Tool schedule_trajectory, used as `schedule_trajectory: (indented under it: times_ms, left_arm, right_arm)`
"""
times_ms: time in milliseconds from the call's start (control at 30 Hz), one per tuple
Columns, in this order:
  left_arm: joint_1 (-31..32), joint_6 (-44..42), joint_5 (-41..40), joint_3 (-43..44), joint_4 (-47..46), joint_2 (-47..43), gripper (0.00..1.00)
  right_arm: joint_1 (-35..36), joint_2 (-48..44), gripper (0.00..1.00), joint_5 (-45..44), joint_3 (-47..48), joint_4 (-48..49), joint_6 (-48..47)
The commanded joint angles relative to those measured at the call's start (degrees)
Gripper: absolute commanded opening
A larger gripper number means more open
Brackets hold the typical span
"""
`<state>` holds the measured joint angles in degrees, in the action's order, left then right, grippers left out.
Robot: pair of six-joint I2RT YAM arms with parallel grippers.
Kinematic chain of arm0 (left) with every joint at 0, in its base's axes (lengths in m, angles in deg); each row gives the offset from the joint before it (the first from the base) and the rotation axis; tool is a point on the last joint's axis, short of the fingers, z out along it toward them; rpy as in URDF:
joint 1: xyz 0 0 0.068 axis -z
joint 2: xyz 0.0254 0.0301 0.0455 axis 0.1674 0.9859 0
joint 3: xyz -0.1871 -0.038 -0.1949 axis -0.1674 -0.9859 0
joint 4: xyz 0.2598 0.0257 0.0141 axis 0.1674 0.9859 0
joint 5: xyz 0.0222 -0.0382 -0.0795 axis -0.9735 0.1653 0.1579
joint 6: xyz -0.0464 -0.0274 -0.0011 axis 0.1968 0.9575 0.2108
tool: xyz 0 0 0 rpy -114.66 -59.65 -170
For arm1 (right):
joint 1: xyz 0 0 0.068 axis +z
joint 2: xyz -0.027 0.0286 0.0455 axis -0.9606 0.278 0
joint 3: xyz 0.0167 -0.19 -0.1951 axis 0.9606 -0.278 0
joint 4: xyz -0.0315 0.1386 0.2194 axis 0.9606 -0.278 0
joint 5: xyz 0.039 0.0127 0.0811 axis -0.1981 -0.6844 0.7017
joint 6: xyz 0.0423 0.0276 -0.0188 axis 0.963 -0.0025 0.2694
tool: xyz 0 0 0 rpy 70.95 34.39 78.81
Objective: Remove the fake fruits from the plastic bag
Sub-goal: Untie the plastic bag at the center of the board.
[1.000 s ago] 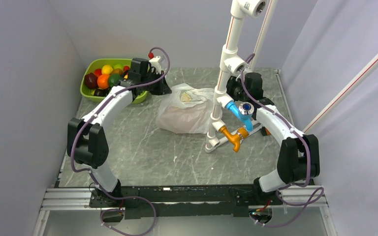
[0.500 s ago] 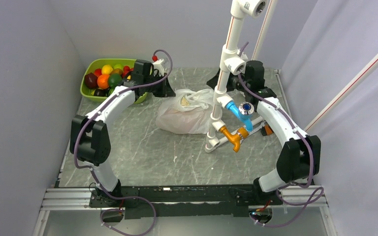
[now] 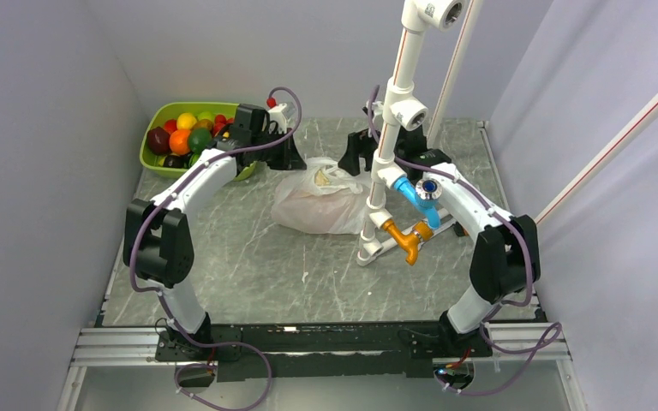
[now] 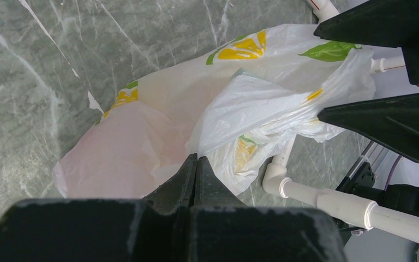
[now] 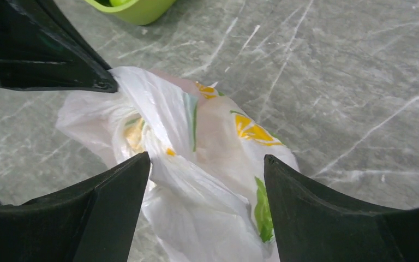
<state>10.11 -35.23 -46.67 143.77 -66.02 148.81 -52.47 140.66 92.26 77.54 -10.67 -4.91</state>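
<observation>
The marbled desk [image 3: 248, 257] carries the lemon-printed plastic bag [image 3: 321, 205] near its middle, slumped between the two arms. The right hand [image 5: 206, 158] is spread wide, one finger either side of the bag's crumpled top. The left hand [image 4: 195, 161] is clenched at the bag's edge (whether it pinches any film, I cannot tell). The fake fruits [image 4: 123, 150] lie heaped in the green basket at the desk's back-left corner.

The left arm [image 3: 195, 178] and right arm [image 3: 473, 204] have white link shells, black joint housings, external purple cables [image 3: 267, 368] and black tapered fingers [image 5: 327, 218].
</observation>
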Motion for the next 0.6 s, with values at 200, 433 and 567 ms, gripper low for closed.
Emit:
schedule_trajectory:
  times_ms: [200,433,567]
  left_arm:
    - [0.3,-1.0,-2.7,2.8,1.5,-1.1,0.0]
    - [-0.1,-0.4,-8.6,1.3,1.5,-3.5,0.0]
    - [-1.5,1.7,-10.4,-0.5,0.0,-4.9,0.0]
  right_arm:
    - [0.8,0.1,0.53,-8.7,0.7,2.0,0.4]
    - [-0.8,-3.9,0.16,-17.2,-2.7,4.4,4.4]
    - [-5.1,-5.7,0.03,-16.7,-4.8,6.1,9.4]
